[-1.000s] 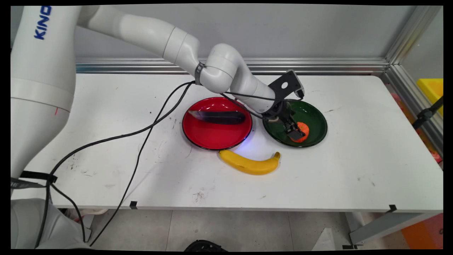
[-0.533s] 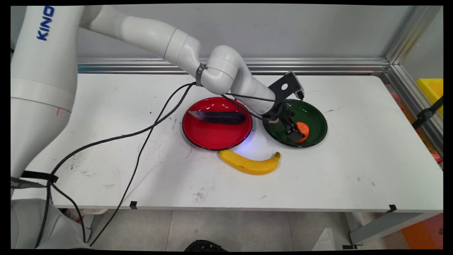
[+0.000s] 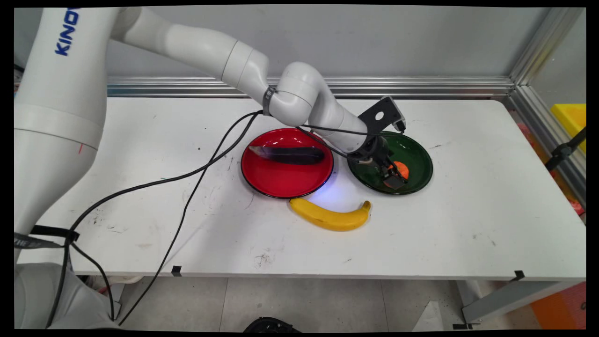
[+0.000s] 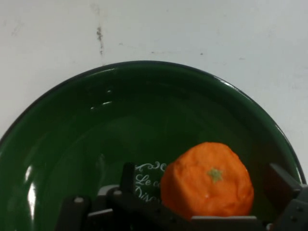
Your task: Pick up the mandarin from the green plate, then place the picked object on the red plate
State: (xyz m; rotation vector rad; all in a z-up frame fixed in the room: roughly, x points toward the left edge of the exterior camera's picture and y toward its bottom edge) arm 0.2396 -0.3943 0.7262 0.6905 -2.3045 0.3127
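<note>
The hand (image 3: 392,177) is down inside the green plate (image 3: 418,157), its 2 fingers spread to either side of an orange (image 3: 399,169) that sits on the plate's floor. In the hand view the orange (image 4: 208,186) lies between the finger (image 4: 128,177) on the left and the one on the right, with dark gaps showing on both sides, so the hand is open and not clamped on the fruit (whether either finger brushes the peel I cannot tell). White lettering shows on the green plate (image 4: 144,106) just beside the orange. On the table (image 3: 468,224), a red plate (image 3: 285,180) next to the green one carries a dark knife-like object (image 3: 288,154), and a banana (image 3: 330,216) lies just in front of both plates.
</note>
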